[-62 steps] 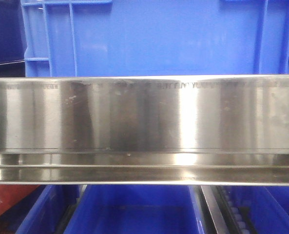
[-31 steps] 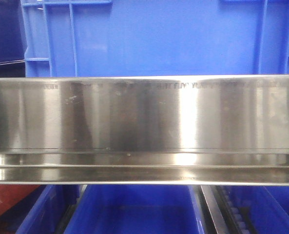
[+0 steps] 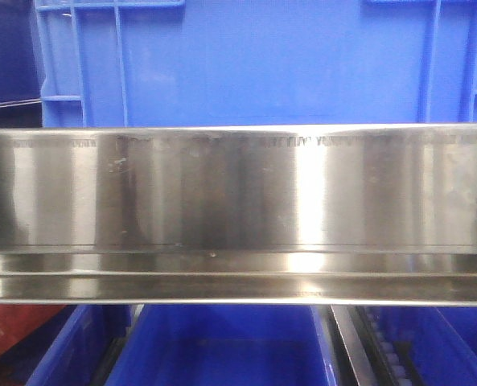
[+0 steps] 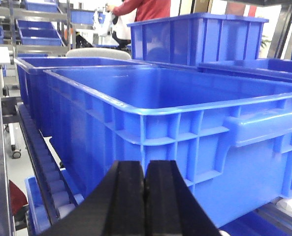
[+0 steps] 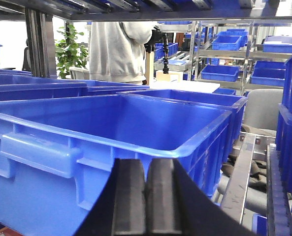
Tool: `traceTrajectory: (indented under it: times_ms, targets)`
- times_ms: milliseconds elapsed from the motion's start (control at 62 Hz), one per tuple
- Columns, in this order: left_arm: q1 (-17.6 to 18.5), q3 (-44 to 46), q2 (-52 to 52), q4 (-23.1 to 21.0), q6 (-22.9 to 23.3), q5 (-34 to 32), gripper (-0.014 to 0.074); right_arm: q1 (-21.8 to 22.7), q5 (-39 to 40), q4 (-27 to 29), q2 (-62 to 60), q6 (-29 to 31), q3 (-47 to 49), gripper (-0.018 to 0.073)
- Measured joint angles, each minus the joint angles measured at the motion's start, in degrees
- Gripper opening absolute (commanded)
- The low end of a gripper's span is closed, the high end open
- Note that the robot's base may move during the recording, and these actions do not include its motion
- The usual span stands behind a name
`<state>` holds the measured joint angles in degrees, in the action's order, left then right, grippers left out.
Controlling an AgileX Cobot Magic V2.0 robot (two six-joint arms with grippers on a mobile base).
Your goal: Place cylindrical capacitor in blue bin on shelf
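The shelf's shiny steel front beam (image 3: 238,213) fills the middle of the front view, with a blue bin (image 3: 254,60) standing above it and more blue bins (image 3: 222,342) below. In the left wrist view a large blue bin (image 4: 185,128) stands just ahead of my left gripper (image 4: 145,164), which is shut with nothing between its black fingers. My right gripper (image 5: 146,163) is likewise shut and empty, facing the front wall of the same blue bin (image 5: 111,137). The cylindrical capacitor is out of view.
Roller tracks (image 4: 42,177) run beside the bins in the left wrist view. A metal rail (image 5: 242,172) lies right of the large blue bin. A person in a grey top (image 5: 118,42) and one in red (image 4: 141,9) stand behind the racks.
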<state>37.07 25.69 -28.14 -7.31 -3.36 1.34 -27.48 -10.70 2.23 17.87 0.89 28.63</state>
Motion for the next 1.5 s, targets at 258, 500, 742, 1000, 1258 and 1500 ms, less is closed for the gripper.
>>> traceTrajectory:
  times_ms: [258, 500, 742, 1000, 1258, 1500]
  targets:
    - [0.0, -0.1, 0.1, 0.0, 0.0, 0.0, -0.0111, 0.0, -0.2, -0.1, 0.0, 0.0, -0.2, -0.0165]
    - [0.0, -0.1, 0.1, 0.0, 0.0, 0.0, -0.0111, 0.9, 0.5, -0.4, -0.2, 0.0, -1.0, -0.0165]
    - [0.0, -0.1, 0.1, 0.0, 0.0, -0.6, -0.0111, 11.6, 2.5, -0.8, -5.0, 0.0, -11.2, -0.0165]
    - [0.0, -0.1, 0.1, 0.0, 0.0, -1.3, -0.0111, 22.9, 10.7, -0.8, -15.9, 0.0, -26.6, -0.0165]
    - [0.0, -0.1, 0.1, 0.0, 0.0, -1.3, -0.0111, 24.8, 10.7, -0.3, -17.7, 0.0, -28.5, -0.0165]
    - [0.0, -0.1, 0.1, 0.0, 0.0, -1.3, -0.0111, 24.8, 11.1, -0.2, -17.7, 0.0, -28.5, -0.0165]
